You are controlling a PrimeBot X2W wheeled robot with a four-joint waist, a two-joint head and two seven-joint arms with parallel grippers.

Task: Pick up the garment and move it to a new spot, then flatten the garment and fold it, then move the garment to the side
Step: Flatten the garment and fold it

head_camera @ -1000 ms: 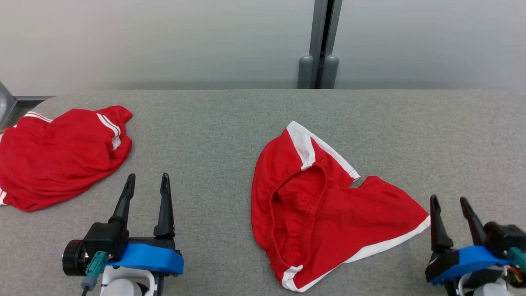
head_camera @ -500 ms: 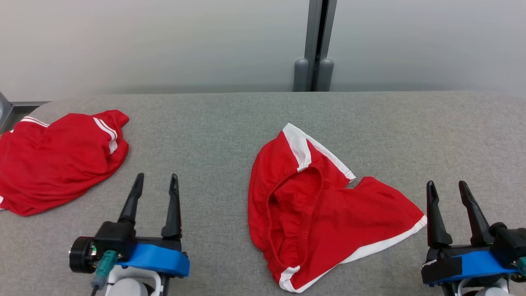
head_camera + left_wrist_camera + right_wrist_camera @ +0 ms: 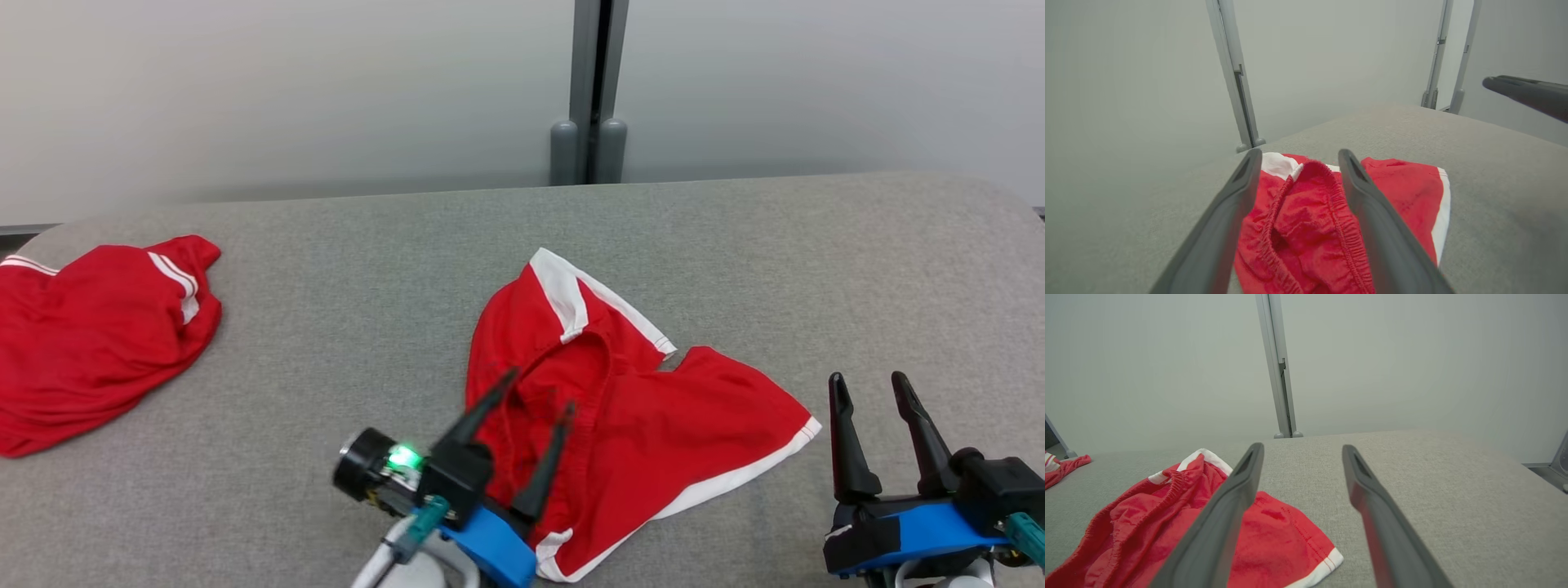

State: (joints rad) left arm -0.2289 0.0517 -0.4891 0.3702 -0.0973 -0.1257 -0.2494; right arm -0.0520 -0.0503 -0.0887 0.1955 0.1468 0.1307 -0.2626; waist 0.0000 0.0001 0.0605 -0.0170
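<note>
The red shorts [image 3: 653,425] lie crumpled mid-tabletop [image 3: 367,269], light and limp, so the elastic waistband [image 3: 611,367] looks the surest hold, right where the left gripper [image 3: 540,390] hovers, jaws spread, the right gripper [image 3: 866,377] likewise spread nearby.

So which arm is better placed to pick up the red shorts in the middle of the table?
Left. The left gripper is open over the shorts, its fingers either side of the waistband. The right gripper, also open, sits beside the shorts' right corner over bare table.
</note>
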